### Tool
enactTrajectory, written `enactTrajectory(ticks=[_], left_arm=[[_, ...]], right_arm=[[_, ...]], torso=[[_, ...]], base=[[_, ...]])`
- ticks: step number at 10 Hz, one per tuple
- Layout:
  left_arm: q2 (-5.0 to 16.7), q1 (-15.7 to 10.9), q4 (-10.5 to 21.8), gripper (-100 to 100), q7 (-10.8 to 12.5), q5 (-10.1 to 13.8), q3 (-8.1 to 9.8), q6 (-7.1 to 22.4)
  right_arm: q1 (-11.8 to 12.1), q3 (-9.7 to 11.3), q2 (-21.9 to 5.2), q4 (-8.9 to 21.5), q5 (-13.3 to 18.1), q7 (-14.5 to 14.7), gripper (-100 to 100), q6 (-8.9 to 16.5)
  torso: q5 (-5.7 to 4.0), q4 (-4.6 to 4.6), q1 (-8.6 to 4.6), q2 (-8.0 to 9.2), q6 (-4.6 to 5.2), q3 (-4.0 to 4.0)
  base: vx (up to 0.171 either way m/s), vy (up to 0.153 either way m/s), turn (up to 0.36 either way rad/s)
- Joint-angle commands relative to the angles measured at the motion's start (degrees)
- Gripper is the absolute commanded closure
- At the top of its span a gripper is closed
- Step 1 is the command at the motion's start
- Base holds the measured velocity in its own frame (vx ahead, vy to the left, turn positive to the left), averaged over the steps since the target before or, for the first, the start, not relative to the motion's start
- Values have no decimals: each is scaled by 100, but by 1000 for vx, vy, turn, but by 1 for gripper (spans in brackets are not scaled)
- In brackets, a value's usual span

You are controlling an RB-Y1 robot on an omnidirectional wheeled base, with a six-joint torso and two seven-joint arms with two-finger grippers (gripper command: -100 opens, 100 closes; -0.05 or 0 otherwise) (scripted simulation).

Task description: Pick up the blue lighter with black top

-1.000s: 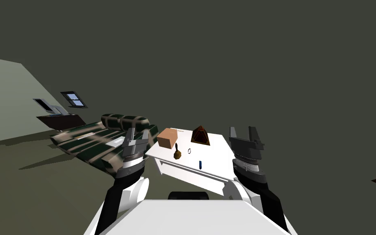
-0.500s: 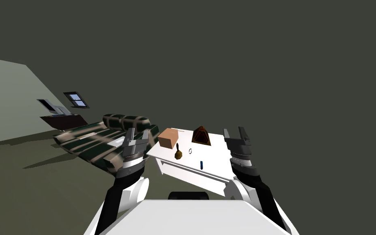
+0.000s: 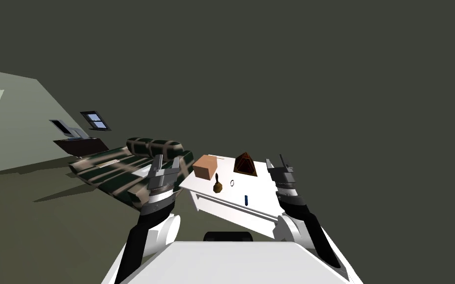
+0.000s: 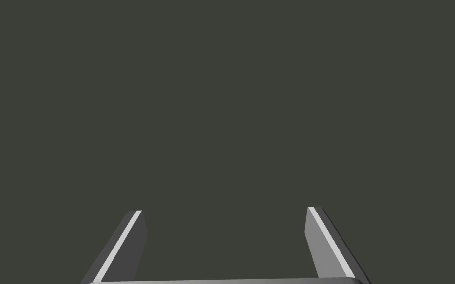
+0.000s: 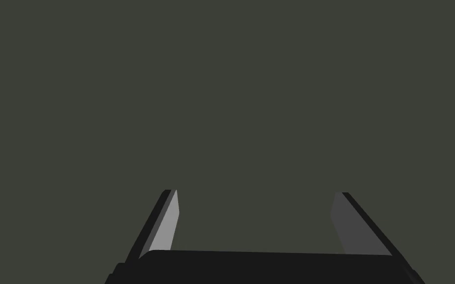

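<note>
1. Blue lighter (image 3: 246, 199) sits on the white bench (image 3: 261, 190), near the front edge, just my side of a small ring (image 3: 232, 183).
2. Its long axis runs approx. away from me; can't tell which end is the top, or lying vs upright.
3. Left end effector (image 3: 167, 160) hangs by the bench's left corner, fingers wide apart, nothing held.
4. Right end effector (image 3: 276, 161) is at the bench's right edge, also spread wide, empty.
</note>
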Motion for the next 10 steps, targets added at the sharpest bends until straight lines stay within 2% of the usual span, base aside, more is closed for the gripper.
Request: enactTrajectory(ticks=[1, 2, 4, 5, 6, 7, 8, 9, 10], left_arm=[[0, 0, 0, 0, 0, 0, 0, 0], [0, 0, 0, 0, 0, 0, 0, 0], [0, 0, 0, 0, 0, 0, 0, 0], [0, 0, 0, 0, 0, 0, 0, 0], [0, 0, 0, 0, 0, 0, 0, 0], [0, 0, 0, 0, 0, 0, 0, 0], [0, 0, 0, 0, 0, 0, 0, 0], [0, 0, 0, 0, 0, 0, 0, 0], [0, 0, 0, 0, 0, 0, 0, 0]], right_arm=[[-130, -70, -70, 199, -77, -228, -100, 286], [-130, -70, -70, 199, -77, -228, -100, 298], [-321, -180, -170, 545, -217, -596, -100, 719], [-321, -180, -170, 545, -217, -653, -100, 807], [-424, -239, -215, 730, -292, -876, -100, 984], [-424, -239, -215, 730, -292, -881, -100, 1080], [-530, -300, -259, 924, -370, -1112, -100, 1239], [-530, -300, -259, 924, -370, -1119, -100, 1365], [-641, -363, -303, 1126, -450, -1363, -100, 1606]], torso=[[0, 0, 0, 0, 0, 0], [0, 0, 1, -1, -1, -1], [0, 0, 0, -1, -1, -1], [0, -1, 3, -1, 0, -1], [1, -1, 4, -3, -1, -2], [1, -1, 5, -3, -1, -2], [1, 0, 2, -1, 0, 0], [1, 0, 4, -1, 0, -1], [1, 0, 2, -1, 0, 0]], base=[[5, 36, 19], [5, 27, 9], [7, 40, 27], [10, 41, 5], [7, 46, 21], [6, 36, 13], [7, 43, 26], [7, 37, 9], [10, 45, 24]])
